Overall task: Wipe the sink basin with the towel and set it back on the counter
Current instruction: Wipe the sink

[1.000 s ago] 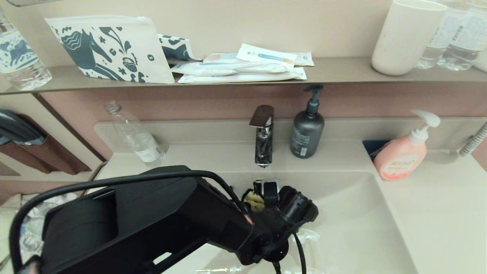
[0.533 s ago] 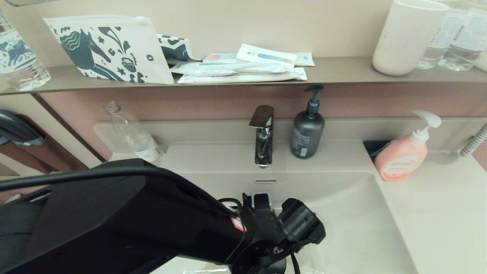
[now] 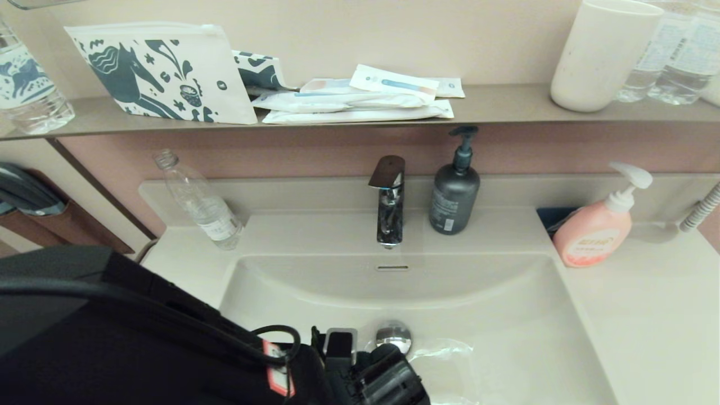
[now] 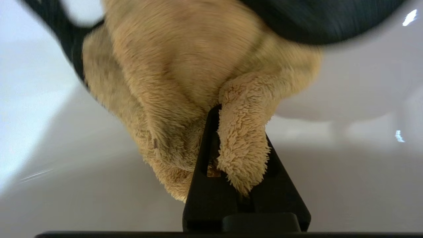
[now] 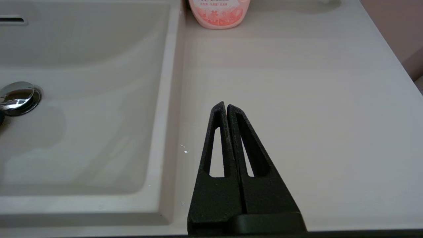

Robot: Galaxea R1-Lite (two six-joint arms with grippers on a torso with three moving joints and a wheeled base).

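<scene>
In the left wrist view my left gripper [image 4: 220, 114] is shut on the towel [image 4: 172, 66], a mustard-yellow fluffy bunch with black trim, held just over the glossy sink basin [image 4: 347, 185]. In the head view my left arm [image 3: 169, 349] reaches into the basin [image 3: 506, 315] near the chrome drain plug [image 3: 394, 336]; its fingers and the towel are hidden under the wrist. My right gripper [image 5: 225, 105] is shut and empty, hovering over the counter [image 5: 297, 82] to the right of the basin [image 5: 82, 66].
Behind the basin stand the faucet [image 3: 388, 202], a dark pump bottle [image 3: 454, 191], a pink soap bottle [image 3: 596, 230] and a clear plastic bottle [image 3: 199, 199]. The wall shelf [image 3: 506, 107] above carries a pouch, packets and a cup. A clear shiny patch [image 3: 444, 354] lies beside the drain.
My left arm has drawn back from under the faucet toward the basin's near side, uncovering the overflow slot and drain plug. The towel has dropped out of the head view.
</scene>
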